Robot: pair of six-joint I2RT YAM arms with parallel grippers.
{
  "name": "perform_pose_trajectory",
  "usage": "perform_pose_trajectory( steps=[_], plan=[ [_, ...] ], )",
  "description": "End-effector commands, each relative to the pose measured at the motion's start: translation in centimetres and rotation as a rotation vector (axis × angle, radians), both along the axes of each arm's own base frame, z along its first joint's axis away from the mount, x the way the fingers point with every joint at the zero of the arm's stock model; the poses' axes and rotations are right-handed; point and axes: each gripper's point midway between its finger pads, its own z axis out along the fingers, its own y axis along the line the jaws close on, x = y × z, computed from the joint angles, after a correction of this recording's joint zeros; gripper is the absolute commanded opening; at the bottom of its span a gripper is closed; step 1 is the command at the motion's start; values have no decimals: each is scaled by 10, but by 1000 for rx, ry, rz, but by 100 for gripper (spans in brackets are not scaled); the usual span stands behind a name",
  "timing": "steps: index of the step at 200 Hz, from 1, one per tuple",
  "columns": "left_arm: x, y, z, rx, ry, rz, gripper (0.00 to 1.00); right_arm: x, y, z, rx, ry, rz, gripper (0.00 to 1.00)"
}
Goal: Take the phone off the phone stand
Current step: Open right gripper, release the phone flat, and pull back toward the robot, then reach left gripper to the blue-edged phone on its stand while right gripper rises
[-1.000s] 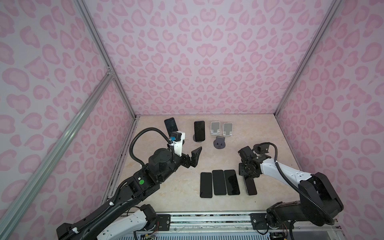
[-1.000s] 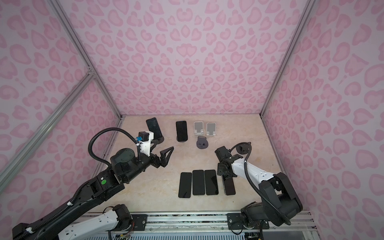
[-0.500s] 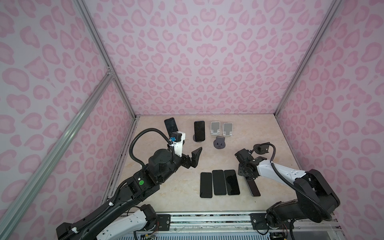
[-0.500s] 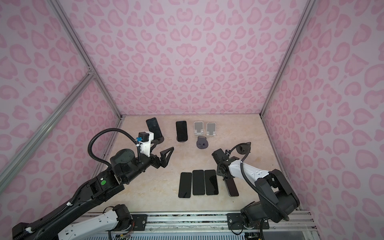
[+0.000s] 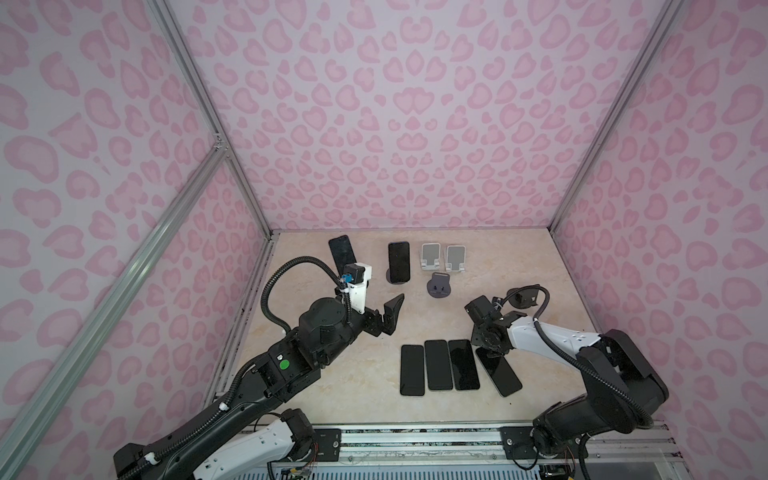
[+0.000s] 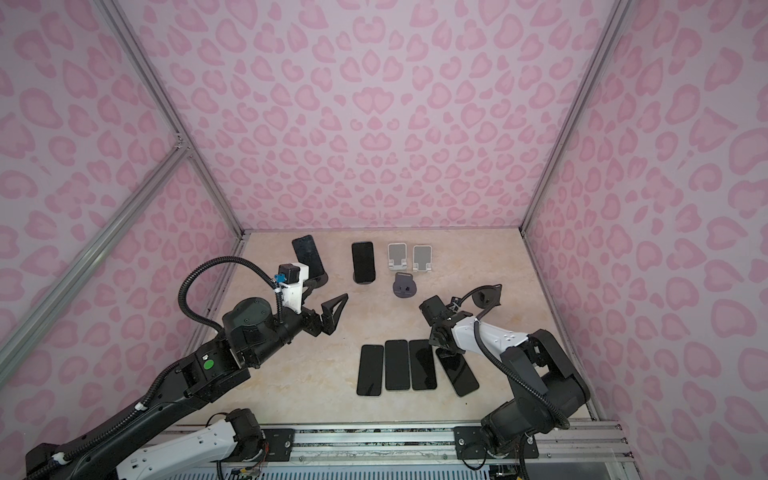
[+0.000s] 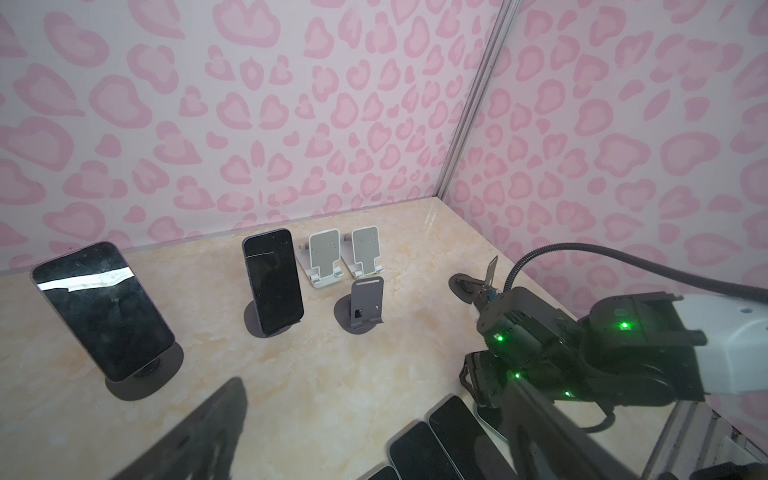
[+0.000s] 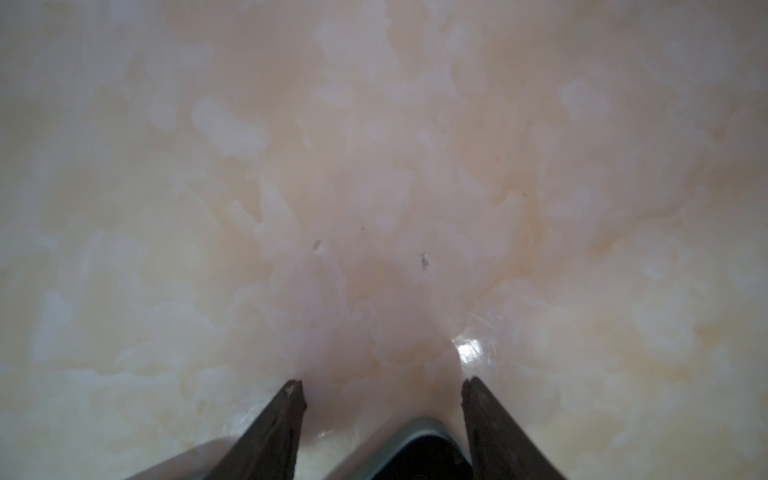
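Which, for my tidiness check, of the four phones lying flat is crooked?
The rightmost flat phone: it lies angled to the row, while the three other phones sit parallel, side by side.

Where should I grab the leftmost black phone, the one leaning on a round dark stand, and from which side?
Grip the black phone by its two long edges, in the upper half, coming from above and in front. It leans back with its lower end in the round dark stand, so the top is free and should lift out upward. The open left gripper is nearest.
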Motion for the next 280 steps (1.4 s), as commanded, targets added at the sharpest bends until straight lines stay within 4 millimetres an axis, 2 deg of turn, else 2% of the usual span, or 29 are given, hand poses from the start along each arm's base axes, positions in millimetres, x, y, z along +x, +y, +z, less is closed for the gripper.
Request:
perform_pose_trajectory(
  steps=[1, 19, 34, 53, 62, 82, 95, 103, 107, 115, 119, 128, 181, 222, 265, 280],
  plan=[
    [1, -1, 3, -3, -12, 2, 99, 3, -2, 6, -20, -13, -6, 64],
    [1, 0, 2, 4, -14, 7, 99, 4, 1, 20, -10, -26, 52, 70],
    [0, 0, 4, 0, -19, 3, 99, -5, 0, 28, 15, -6, 101, 75],
    [-2, 0, 6, -3, -21, -5, 99, -22, -18, 32, 52, -8, 80, 81],
    [-2, 0, 7, -5, -22, -5, 99, -30, -25, 30, 122, -22, 45, 97],
    [-3, -1, 7, -6, -23, -12, 99, -43, -42, 23, 255, -95, -77, 98],
    [-3, -2, 5, -1, -18, -14, 99, -52, -62, 21, 259, -143, -181, 87],
    [-3, -3, 5, 0, -18, -15, 99, -58, -78, 19, 253, -154, -257, 72],
    [-3, -3, 5, -1, -16, -16, 99, -62, -85, 18, 250, -153, -292, 62],
    [-3, -4, 4, 0, -14, -20, 99, -69, -96, 14, 249, -148, -353, 18],
    [-3, -5, 4, 0, -13, -22, 99, -75, -101, 12, 247, -137, -391, 0],
    [-3, -6, 4, -1, -11, -26, 99, -84, -105, 6, 264, -118, -444, 0],
    [-4, -6, 5, -2, -6, -32, 99, -112, -86, -21, 363, -10, -491, 0],
    [-5, -5, 7, -8, -10, -32, 99, -98, -50, -8, 424, -38, -413, 0],
    [-5, -3, 9, -6, -18, -24, 99, -99, -37, -17, 446, -27, -399, 0],
    [-5, -3, 8, -4, -18, -21, 99, -95, -34, -13, 464, -54, -392, 0]
  ],
)
